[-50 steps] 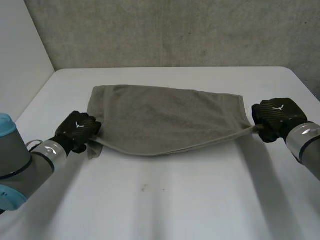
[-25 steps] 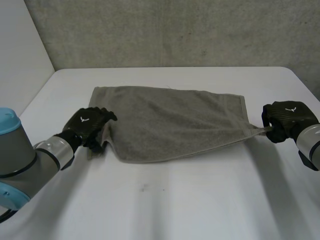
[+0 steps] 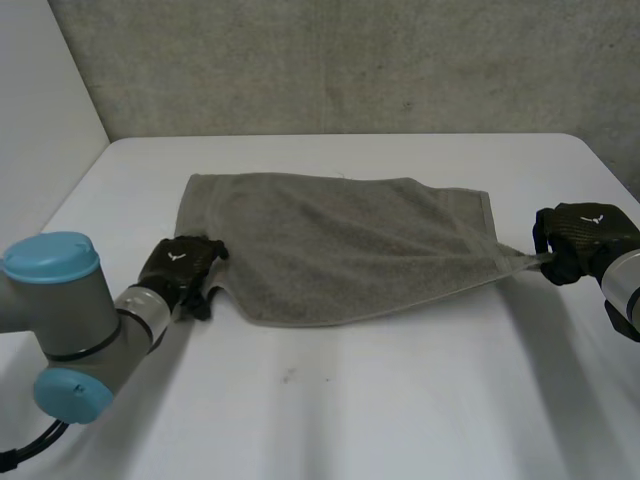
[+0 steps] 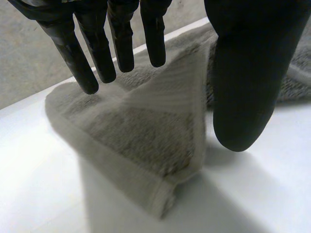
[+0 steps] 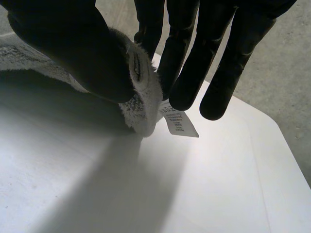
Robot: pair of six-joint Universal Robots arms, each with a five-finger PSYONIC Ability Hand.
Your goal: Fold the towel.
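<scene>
The grey towel (image 3: pixel 340 240) lies spread across the middle of the white table (image 3: pixel 400 410), its near edge slanting up toward 3 o'clock. The right hand (image 3: pixel 582 238), at the towel's 3 o'clock, pinches the near right corner between thumb and fingers, just by the small label (image 5: pixel 179 122), and the cloth runs taut from that grip. The left hand (image 3: pixel 180 268) sits at the towel's 8 o'clock over the near left corner. Its fingers are straight and its thumb stands apart, so it grips nothing, and the corner beneath it lies turned over in a triangular flap.

The step in hand looks like securing both near corners for a fold toward 12 o'clock. To do it well, the left hand should probably close on the corner through both layers of the flap, or flatten it first. The right hand would best ease its pull, lest the loose left side drag toward 3 o'clock. Both corners should then rise level and travel together.
</scene>
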